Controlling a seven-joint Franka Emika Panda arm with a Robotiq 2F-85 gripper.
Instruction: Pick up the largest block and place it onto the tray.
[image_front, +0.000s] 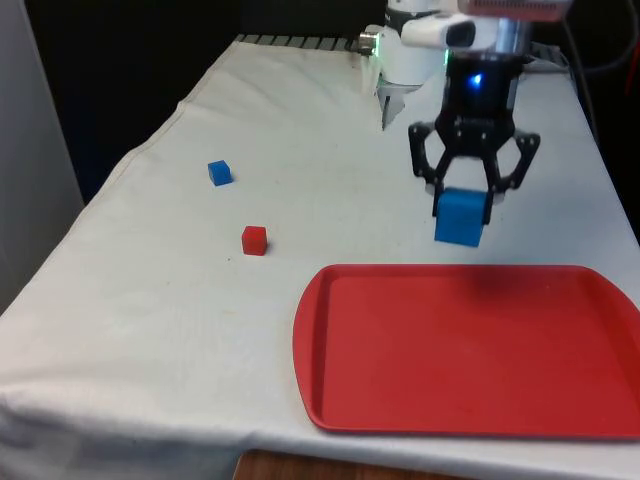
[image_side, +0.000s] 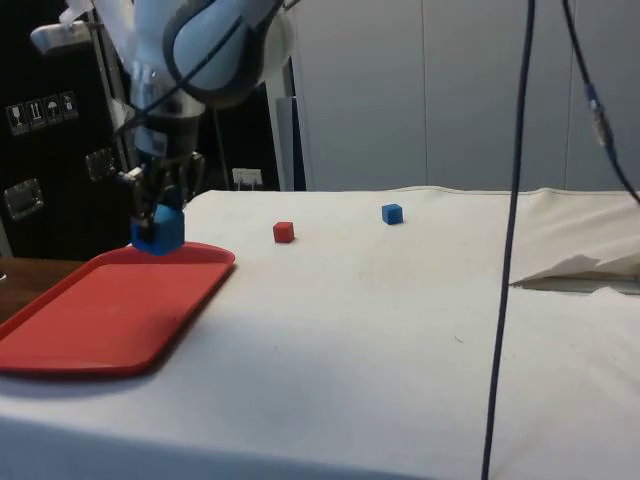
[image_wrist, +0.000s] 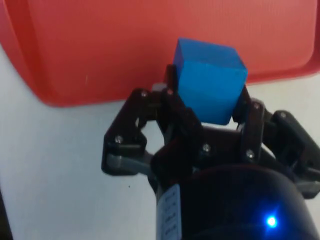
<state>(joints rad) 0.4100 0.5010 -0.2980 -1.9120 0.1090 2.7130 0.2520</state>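
Here, large blue block (image_front: 460, 216) tilted, end effector (image_front: 467, 197) clamped.

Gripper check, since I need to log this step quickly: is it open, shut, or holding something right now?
Gripper: shut on the large blue block, held in the air near the red tray's far edge.

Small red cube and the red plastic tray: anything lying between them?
Nothing: the front view shows bare white cloth between the small red cube and the red plastic tray.
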